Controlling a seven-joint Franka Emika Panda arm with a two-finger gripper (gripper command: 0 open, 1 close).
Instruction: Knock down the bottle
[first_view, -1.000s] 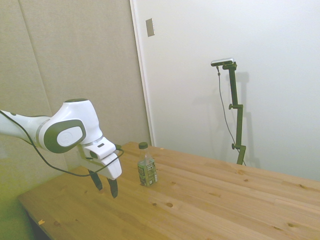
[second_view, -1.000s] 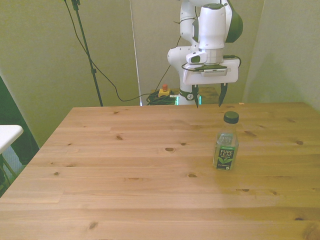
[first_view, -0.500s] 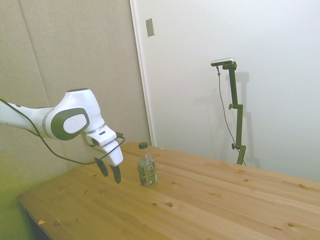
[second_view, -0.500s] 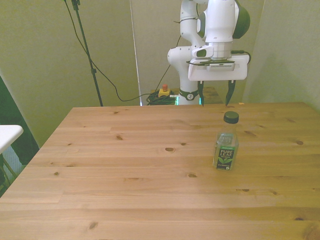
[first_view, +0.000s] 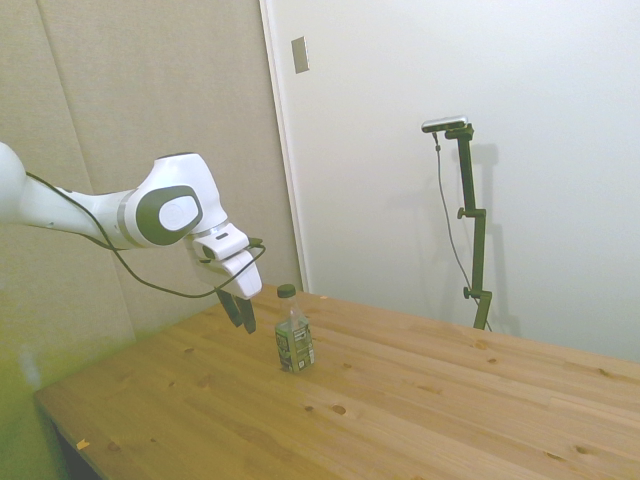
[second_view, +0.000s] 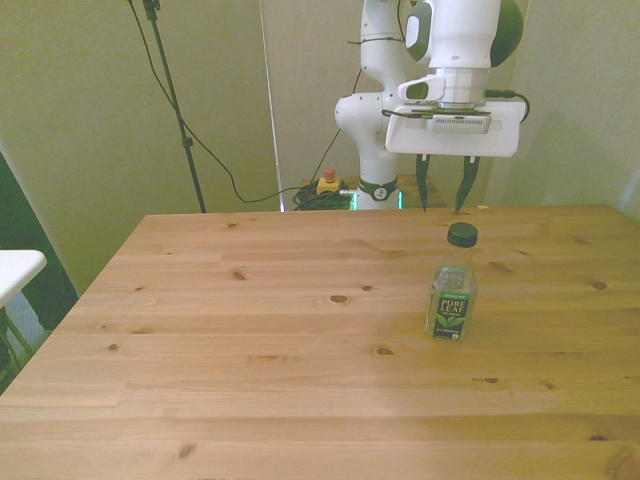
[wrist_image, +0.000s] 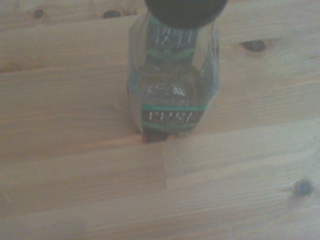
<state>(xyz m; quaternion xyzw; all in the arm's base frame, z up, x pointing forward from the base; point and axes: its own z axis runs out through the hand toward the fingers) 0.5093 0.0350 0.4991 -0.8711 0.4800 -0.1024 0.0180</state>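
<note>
Right there on the wooden table (second_view: 250, 340) stands the bottle (second_view: 452, 284), upright on its base, a small clear plastic thing with a dark green cap (second_view: 461, 235) and a green-and-white label (second_view: 451, 312). In the front view it sits toward that view's right, set back somewhat from the table's far edge, with bare planks all around it and nothing touching it. From the side view the bottle (first_view: 293, 331) is near the table's far corner, and the gripper (first_view: 245, 314) hangs in the air just beside it, on the arm's side, its dark fingertips about level with the bottle's upper half and clear of the wood. There is a gap between claw and bottle; they are not in contact. In the front view the gripper (second_view: 443, 197) hovers behind and above the cap, and its two dark fingers (second_view: 424, 189) are plainly apart, holding nothing. The white arm (first_view: 95, 210) stretches in above the table with a black cable (first_view: 150, 285) looping under it. Close up, the wrist view looks down on the bottle (wrist_image: 172, 75), cap nearest the lens and blurred, label lettering showing through the clear plastic, the base resting on pale knotted boards (wrist_image: 75, 180).
</note>
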